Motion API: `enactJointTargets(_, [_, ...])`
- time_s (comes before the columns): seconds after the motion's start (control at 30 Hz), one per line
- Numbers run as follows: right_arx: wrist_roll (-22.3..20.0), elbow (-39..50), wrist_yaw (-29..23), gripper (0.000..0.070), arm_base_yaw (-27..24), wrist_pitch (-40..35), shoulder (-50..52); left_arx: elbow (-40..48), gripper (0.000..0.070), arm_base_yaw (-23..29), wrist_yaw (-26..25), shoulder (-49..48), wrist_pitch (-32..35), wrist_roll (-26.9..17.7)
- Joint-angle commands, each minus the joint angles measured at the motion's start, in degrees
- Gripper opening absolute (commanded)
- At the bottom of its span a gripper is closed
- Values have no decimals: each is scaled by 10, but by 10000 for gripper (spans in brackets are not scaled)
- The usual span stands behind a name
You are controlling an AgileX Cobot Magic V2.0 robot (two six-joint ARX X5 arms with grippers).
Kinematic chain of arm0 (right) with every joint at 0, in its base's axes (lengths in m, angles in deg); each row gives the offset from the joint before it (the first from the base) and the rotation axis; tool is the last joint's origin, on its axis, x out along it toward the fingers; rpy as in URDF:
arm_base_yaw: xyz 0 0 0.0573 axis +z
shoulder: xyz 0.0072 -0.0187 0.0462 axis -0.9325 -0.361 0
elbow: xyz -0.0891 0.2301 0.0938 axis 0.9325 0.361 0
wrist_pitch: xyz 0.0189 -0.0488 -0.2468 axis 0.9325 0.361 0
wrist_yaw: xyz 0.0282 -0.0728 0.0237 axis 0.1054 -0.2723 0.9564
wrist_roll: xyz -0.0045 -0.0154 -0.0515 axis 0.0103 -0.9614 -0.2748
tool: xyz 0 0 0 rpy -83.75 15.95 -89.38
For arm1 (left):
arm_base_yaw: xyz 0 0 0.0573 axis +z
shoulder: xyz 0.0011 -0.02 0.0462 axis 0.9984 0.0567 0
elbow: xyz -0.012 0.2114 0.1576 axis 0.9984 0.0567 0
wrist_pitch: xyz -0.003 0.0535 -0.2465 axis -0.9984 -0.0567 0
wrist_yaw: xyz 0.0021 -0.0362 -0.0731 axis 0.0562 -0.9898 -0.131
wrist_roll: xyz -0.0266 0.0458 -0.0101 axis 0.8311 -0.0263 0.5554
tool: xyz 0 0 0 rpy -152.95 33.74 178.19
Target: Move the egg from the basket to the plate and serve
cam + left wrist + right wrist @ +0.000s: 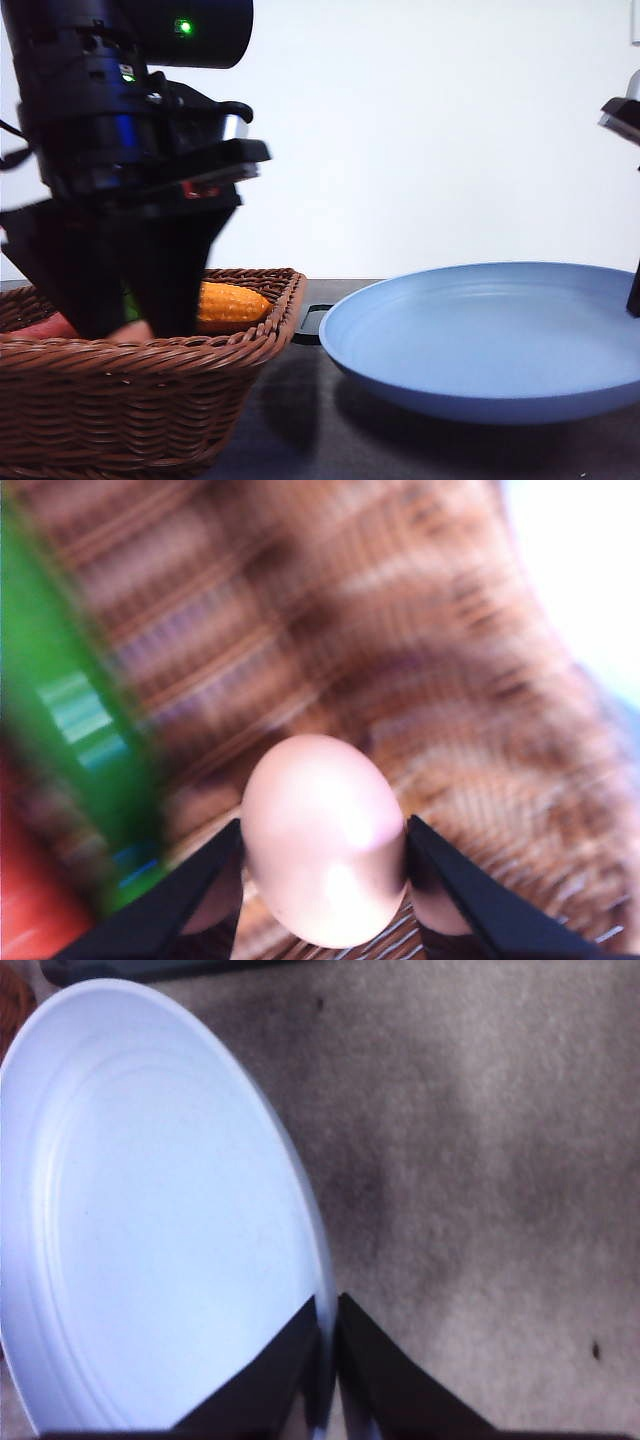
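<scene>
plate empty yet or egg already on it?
Empty. The blue plate shows bare surface; the egg sits between the left gripper fingers over the basket.

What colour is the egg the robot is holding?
Pale pinkish-brown. The egg shows best in the left wrist view, between the left gripper's fingers.

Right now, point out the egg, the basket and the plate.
egg (pixel 322 835), left wrist view, middle of its shell.
basket (pixel 150 352), front view, braided front rim.
plate (pixel 480 345), front view, bare inner surface.
</scene>
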Motion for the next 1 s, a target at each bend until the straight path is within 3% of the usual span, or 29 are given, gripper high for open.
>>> enactJointTargets(0.0, [-3, -13, 3, 0, 0, -1, 6, -37, 134, -3, 14, 7, -11, -21])
enactJointTargets(0.17, [-3, -18, 6, 0, -3, 14, 34, -118, 134, -5, 19, -3, -43, -40])
enactJointTargets(0.37, [-2, -18, 62, 0, -3, 30, 41, -207, 134, -30, -37, -5, -31, -57])
enactJointTargets(0.67, [7, -18, 127, 0, -2, 30, 41, -215, 134, -126, -45, 20, 43, -86])
enactJointTargets(0.97, [8, -18, 130, 0, -2, 32, 41, -215, 134, -160, -43, 92, 53, -101])
